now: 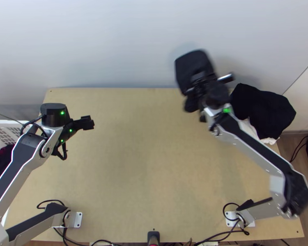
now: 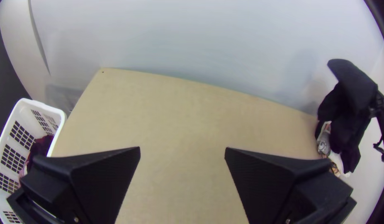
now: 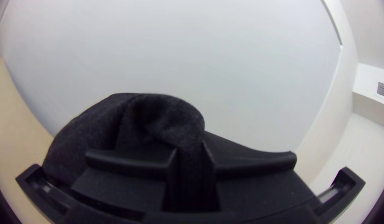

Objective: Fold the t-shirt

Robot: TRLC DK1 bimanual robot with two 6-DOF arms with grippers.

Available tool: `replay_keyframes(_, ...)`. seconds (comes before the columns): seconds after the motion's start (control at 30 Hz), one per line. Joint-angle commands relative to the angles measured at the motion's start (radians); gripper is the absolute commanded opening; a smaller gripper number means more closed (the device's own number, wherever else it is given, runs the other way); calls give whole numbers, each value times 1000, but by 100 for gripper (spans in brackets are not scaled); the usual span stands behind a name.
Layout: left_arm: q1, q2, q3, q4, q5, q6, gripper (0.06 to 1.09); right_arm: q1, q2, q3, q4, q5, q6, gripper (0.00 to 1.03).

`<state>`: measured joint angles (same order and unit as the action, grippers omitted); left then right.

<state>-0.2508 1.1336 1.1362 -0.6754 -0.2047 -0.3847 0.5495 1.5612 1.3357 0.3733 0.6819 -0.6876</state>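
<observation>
Held up near the back wall, right of the middle, is a folded-over black cloth, with my right gripper shut on part of it. Whether it is the t-shirt I cannot tell. In the right wrist view the cloth bulges up around the right gripper, and a fold is pinched between its fingers. Over the table's left side is my left gripper, far from the cloth. The left wrist view shows that left gripper with its fingers wide apart and nothing between them.
A heap of black cloth lies at the table's back right corner, over some white cloth. Left of the table stands a white basket with dark red cloth inside. The pale wall rises behind the table's back edge.
</observation>
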Motion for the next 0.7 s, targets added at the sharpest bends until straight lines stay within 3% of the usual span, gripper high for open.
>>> replay_keyframes(0.0, -2, -24, -55, 0, 1, 4, 105, -129, -191, 45, -30, 59, 3, 3)
replay_keyframes(0.17, -15, -23, -78, 13, 1, 1, 105, -336, -317, 17, -99, 42, 14, 3)
replay_keyframes(0.5, -25, -24, -121, 20, 1, -3, 105, -824, -429, -144, -189, -200, 143, 3)
replay_keyframes(0.67, -15, -31, -124, 20, -1, 0, 105, -913, -369, -245, -131, -262, 184, 3)
